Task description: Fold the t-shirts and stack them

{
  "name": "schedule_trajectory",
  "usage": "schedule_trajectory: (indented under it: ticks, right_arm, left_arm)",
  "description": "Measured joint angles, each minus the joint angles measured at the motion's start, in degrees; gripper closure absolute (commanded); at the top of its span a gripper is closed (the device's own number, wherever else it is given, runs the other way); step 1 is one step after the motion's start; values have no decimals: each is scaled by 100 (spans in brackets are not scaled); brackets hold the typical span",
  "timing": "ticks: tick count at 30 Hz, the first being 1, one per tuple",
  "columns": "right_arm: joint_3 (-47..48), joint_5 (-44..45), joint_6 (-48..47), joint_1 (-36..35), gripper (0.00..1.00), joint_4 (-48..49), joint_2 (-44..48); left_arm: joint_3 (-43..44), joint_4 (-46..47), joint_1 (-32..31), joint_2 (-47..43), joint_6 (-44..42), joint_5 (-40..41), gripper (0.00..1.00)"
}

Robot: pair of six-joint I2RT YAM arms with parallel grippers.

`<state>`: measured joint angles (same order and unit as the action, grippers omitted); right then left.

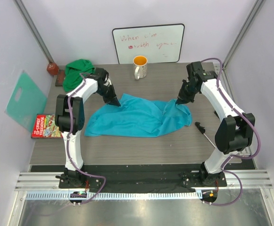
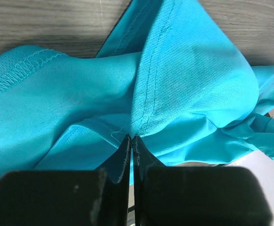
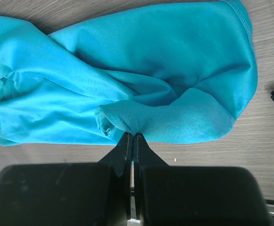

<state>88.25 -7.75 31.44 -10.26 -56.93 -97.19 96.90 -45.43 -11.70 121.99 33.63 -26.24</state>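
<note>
Top external: turquoise t-shirt (image 1: 137, 120) pinched at two edges.
Left gripper (image 1: 114, 101) jaws closed tight on its 10 o'clock edge; right gripper (image 1: 178, 101) likewise at 2 o'clock.

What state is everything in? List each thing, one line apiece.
turquoise t-shirt: unfolded, rumpled, lying on the table, pinched at both far corners.
green t-shirt: bunched in a heap at the far left, not held.
left end effector: shut on the turquoise t-shirt.
right end effector: shut on the turquoise t-shirt.
mug: upright.
whiteboard: propped against the back wall, written on.
</note>
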Motion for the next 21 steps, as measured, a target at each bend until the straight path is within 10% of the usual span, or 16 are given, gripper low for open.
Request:
schedule_trajectory:
  ticks: [21]
  right_arm:
    - [-278, 361, 20, 31, 99, 52, 214]
  left_arm:
    - [-35, 337, 282, -678, 396, 455, 100]
